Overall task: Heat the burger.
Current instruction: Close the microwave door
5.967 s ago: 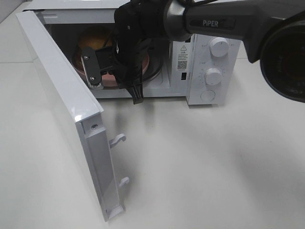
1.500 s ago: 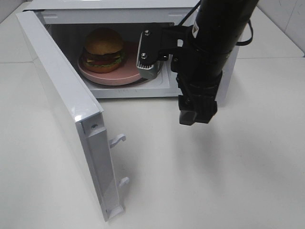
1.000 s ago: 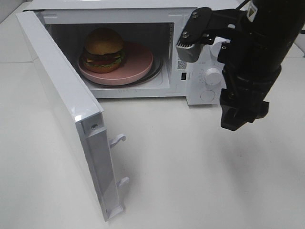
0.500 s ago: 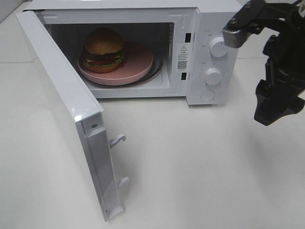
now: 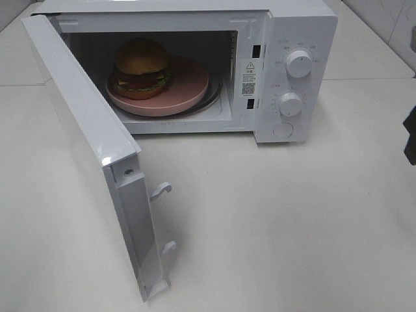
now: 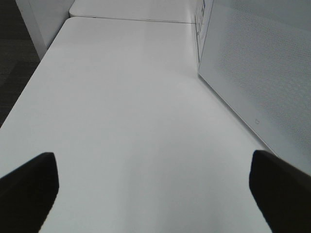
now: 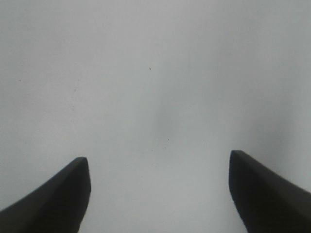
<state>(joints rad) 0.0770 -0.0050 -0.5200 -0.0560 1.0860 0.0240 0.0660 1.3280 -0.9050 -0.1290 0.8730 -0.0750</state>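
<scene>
golden-tan burger (image 5: 142, 65): sits toward the left of the pink dish, inside the microwave (image 5: 296, 26), already where heating needs it.
pink dish (image 5: 192, 84): lies flat on the cavity floor and carries the burger as one load.
door (image 5: 84, 130): swung wide to the left, so heating cannot start. closing it looks like the step in hand.
knobs (image 5: 299, 63): two on the right-hand panel, nothing touching them. likely wanted once the door is shut.
left gripper (image 6: 155, 194): jaws spread wide with nothing between them, over bare table (image 6: 121, 121) beside a perforated white panel (image 6: 262, 73), probably the door's outer face. that puts it well placed to push.
right gripper (image 7: 158, 189): jaws apart and empty, over bare table, off to the side so the door can swing freely.
</scene>
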